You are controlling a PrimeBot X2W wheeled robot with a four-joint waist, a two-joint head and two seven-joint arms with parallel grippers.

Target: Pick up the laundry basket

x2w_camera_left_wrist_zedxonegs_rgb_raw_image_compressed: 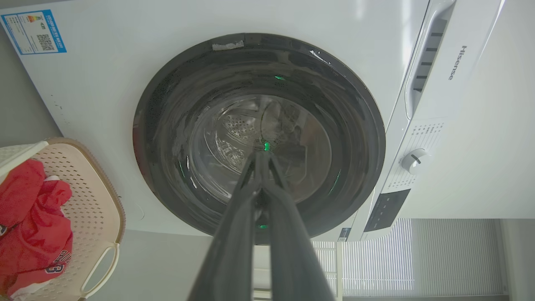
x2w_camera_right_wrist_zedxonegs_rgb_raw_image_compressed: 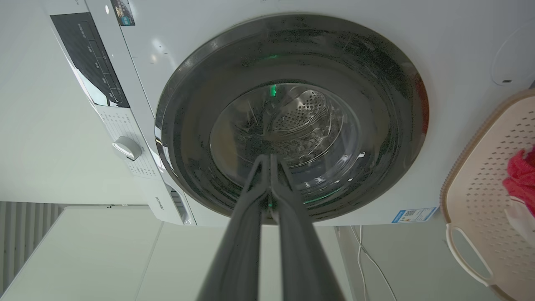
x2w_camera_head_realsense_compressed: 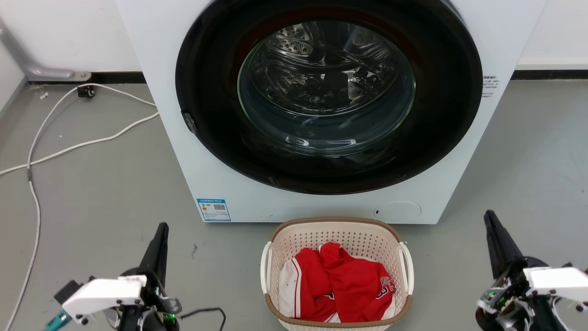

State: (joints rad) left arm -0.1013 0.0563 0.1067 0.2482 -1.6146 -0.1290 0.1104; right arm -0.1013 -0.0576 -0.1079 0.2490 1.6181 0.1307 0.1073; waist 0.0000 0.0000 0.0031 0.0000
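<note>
The laundry basket (x2w_camera_head_realsense_compressed: 353, 240) stands upright on the grey floor (x2w_camera_head_realsense_compressed: 105, 207), directly in front of the white washing machine (x2w_camera_head_realsense_compressed: 229, 184), with its far rim just beside the bottom of the machine's front panel. In the head view it lies between the two pincers and touches neither of them. The left gripper (x2w_camera_head_realsense_compressed: 161, 230) is off to its left side and the right gripper (x2w_camera_head_realsense_compressed: 489, 217) is off to its right side, each with bare floor between it and the basket. Both pincers have their two dark fingers pressed together and hold nothing. The wrist views show the same, with the left gripper (x2w_camera_left_wrist_zedxonegs_rgb_raw_image_compressed: 261, 155) and the right gripper (x2w_camera_right_wrist_zedxonegs_rgb_raw_image_compressed: 267, 158) each pointing toward the round dark door (x2w_camera_head_realsense_compressed: 328, 92) of the machine. The basket's opening faces up, and red clothes (x2w_camera_head_realsense_compressed: 349, 285) lie inside it. One white loop handle (x2w_camera_head_realsense_compressed: 265, 269) faces the left pincer and the other handle (x2w_camera_head_realsense_compressed: 408, 266) faces the right pincer. The long axis seems to run from handle to handle, across the front of the machine, but the steep view from above does not make this sure. The basket (x2w_camera_left_wrist_zedxonegs_rgb_raw_image_compressed: 83, 188) appears at the left edge of the left wrist view, and the basket (x2w_camera_right_wrist_zedxonegs_rgb_raw_image_compressed: 489, 175) appears at the right edge of the right wrist view.
</note>
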